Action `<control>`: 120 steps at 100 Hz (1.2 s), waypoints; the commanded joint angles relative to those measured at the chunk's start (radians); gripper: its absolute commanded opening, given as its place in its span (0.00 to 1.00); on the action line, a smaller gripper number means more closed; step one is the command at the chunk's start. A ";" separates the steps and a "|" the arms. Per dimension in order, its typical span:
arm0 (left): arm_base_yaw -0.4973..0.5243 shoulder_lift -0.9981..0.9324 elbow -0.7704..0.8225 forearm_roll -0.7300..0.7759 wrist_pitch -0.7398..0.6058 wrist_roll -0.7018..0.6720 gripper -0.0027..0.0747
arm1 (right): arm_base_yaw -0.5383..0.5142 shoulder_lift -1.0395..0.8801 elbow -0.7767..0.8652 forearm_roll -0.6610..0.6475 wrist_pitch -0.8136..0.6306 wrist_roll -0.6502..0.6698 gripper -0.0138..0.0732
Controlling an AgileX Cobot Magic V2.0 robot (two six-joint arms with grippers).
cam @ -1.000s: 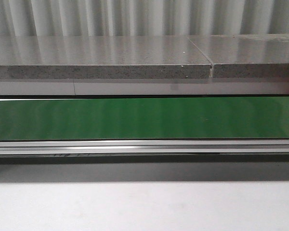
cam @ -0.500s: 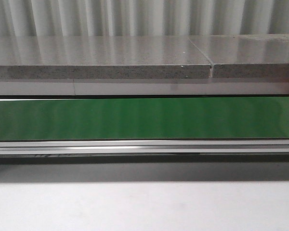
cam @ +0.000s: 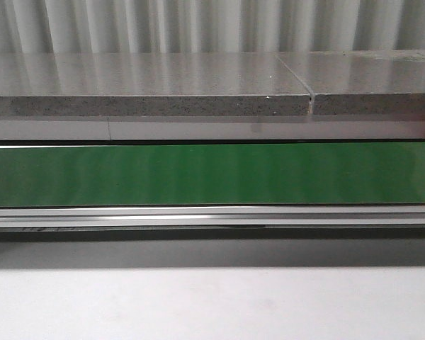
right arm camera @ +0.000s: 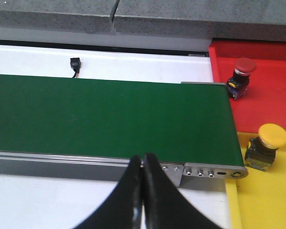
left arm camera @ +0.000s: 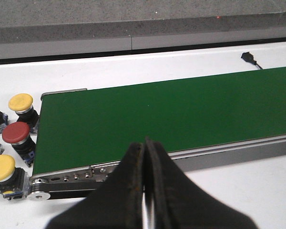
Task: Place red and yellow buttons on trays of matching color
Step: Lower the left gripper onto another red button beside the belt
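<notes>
- Yellow and red buttons wait off one end of the green belt (left arm camera: 171, 114): a red button (left arm camera: 16, 133) between two yellow ones (left arm camera: 20, 102) (left arm camera: 2, 168)
- Past the belt's other end, one red button (right arm camera: 243, 67) sits on the red tray (right arm camera: 271, 95), one yellow button (right arm camera: 271, 136) on the yellow tray (right arm camera: 267, 200)
- Left gripper (left arm camera: 145, 145) and right gripper (right arm camera: 143, 160) hang above the belt's near rail, pressed closed, empty
- Risk: closely packed buttons may get knocked during a grab

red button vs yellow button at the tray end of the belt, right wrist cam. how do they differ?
The red button has a red cap and stands on the red tray; the yellow button has a yellow cap and sits on the yellow tray. The red one is beside the belt's far corner, the yellow one beside its near corner. The yellow cap looks larger because it is nearer the camera. Both are upright mushroom-head buttons on dark bodies, each on its matching tray.
</notes>
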 commanded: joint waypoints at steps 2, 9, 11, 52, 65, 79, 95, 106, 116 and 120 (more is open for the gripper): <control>-0.009 0.074 -0.063 0.004 -0.071 -0.010 0.01 | 0.004 0.008 -0.023 0.013 -0.083 -0.010 0.04; -0.005 0.135 -0.101 0.012 -0.056 -0.012 0.01 | 0.004 0.008 -0.023 0.013 -0.082 -0.010 0.04; -0.004 0.154 -0.110 0.021 -0.049 -0.015 0.01 | 0.004 0.008 -0.023 0.013 -0.082 -0.010 0.04; 0.173 0.419 -0.289 0.189 0.003 -0.173 0.24 | 0.004 0.008 -0.023 0.013 -0.080 -0.010 0.04; 0.253 0.489 -0.296 0.189 -0.001 -0.173 0.60 | 0.004 0.008 -0.023 0.013 -0.080 -0.010 0.04; 0.346 0.573 -0.324 0.163 0.026 -0.173 0.72 | 0.004 0.008 -0.023 0.013 -0.080 -0.010 0.04; 0.443 0.672 -0.373 0.131 0.109 -0.173 0.69 | 0.004 0.008 -0.023 0.013 -0.079 -0.010 0.04; 0.505 0.739 -0.405 0.089 0.141 -0.173 0.68 | 0.004 0.008 -0.023 0.013 -0.078 -0.010 0.04; 0.547 0.813 -0.435 0.064 0.165 -0.171 0.68 | 0.004 0.008 -0.023 0.013 -0.077 -0.010 0.04; 0.563 0.840 -0.448 0.064 0.182 -0.171 0.68 | 0.004 0.008 -0.023 0.013 -0.077 -0.010 0.04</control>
